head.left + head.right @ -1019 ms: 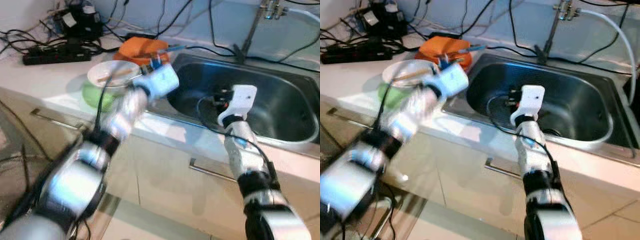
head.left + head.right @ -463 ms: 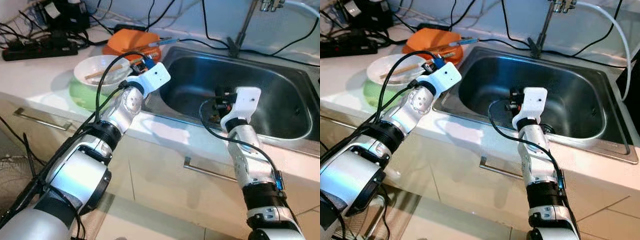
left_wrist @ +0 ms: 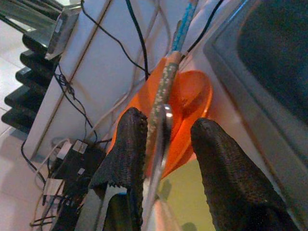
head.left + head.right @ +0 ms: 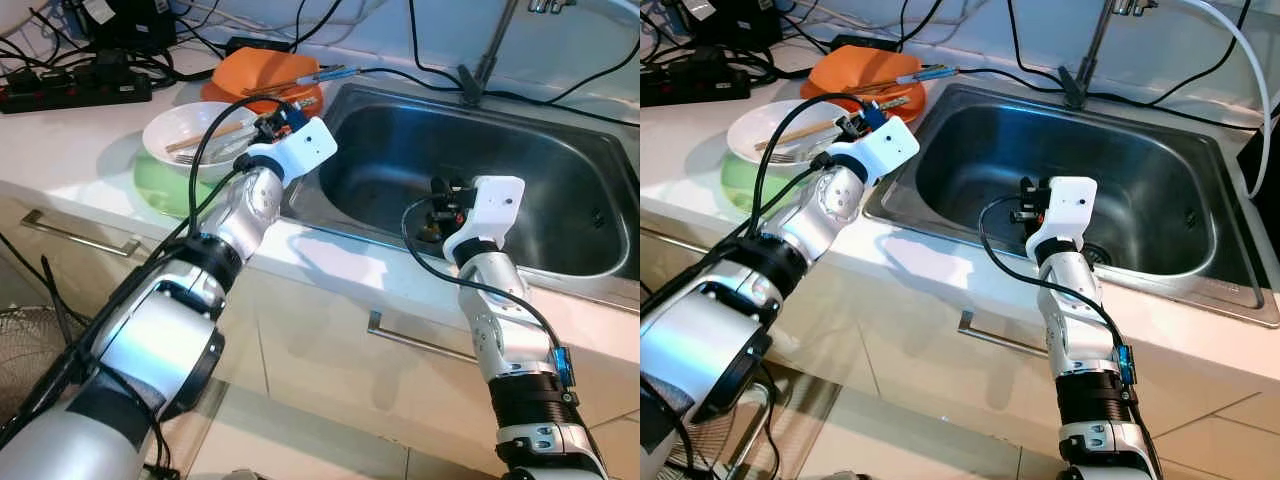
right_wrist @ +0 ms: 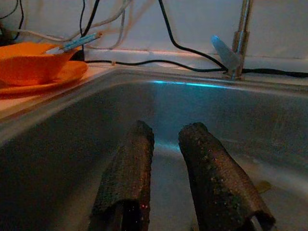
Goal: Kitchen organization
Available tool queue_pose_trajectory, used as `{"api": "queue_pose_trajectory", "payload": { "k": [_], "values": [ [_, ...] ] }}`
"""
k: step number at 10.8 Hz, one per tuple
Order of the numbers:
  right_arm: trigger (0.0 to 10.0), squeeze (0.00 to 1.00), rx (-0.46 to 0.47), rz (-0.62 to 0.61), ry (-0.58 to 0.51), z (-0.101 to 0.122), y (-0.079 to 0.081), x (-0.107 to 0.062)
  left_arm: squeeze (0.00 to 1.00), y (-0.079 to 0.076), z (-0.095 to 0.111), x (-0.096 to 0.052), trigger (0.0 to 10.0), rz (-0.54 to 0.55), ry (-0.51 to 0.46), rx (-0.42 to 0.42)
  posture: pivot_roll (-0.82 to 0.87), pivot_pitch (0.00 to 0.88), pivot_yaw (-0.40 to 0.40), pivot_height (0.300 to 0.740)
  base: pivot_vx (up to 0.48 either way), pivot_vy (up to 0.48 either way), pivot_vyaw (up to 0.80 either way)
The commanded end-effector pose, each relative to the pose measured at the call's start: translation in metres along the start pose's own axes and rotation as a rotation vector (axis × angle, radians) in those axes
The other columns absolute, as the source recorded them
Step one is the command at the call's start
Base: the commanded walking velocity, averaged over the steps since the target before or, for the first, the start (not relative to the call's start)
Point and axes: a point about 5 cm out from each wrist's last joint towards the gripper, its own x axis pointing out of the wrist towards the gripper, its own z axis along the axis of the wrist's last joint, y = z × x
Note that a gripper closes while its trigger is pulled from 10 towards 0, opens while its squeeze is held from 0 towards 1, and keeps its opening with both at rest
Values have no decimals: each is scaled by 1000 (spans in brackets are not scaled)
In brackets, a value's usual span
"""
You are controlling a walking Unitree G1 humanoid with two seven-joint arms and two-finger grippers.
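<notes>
The left hand (image 3: 166, 159) reaches towards the orange dishes on the surface's left, fingers parted around a utensil (image 3: 161, 103), probably to lift it. The right hand (image 5: 166, 168) hangs inside the sink (image 4: 560, 160), fingers narrowly apart and empty, likely waiting.

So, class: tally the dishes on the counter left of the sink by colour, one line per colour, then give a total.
Orange dishes: 2
White bowls: 1
Green plates: 1
Total: 4
</notes>
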Motion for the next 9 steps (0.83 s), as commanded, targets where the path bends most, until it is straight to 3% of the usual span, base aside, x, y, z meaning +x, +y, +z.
{"api": "queue_pose_trajectory", "payload": {
  "k": [1,2,9],
  "values": [
    [10000,0,-2,-9,14,-2,-3,-3,0,5,5,3,10000,24,3,7,59,140,-47,740,0,0,0],
    [10000,0,-3,-8,19,-2,-2,-4,0,7,4,3,0,29,16,4,55,136,-47,740,0,0,0],
    [10000,0,1,-9,23,-2,-1,2,0,13,15,5,0,77,-31,17,84,115,-48,740,0,0,0]
  ]
}}
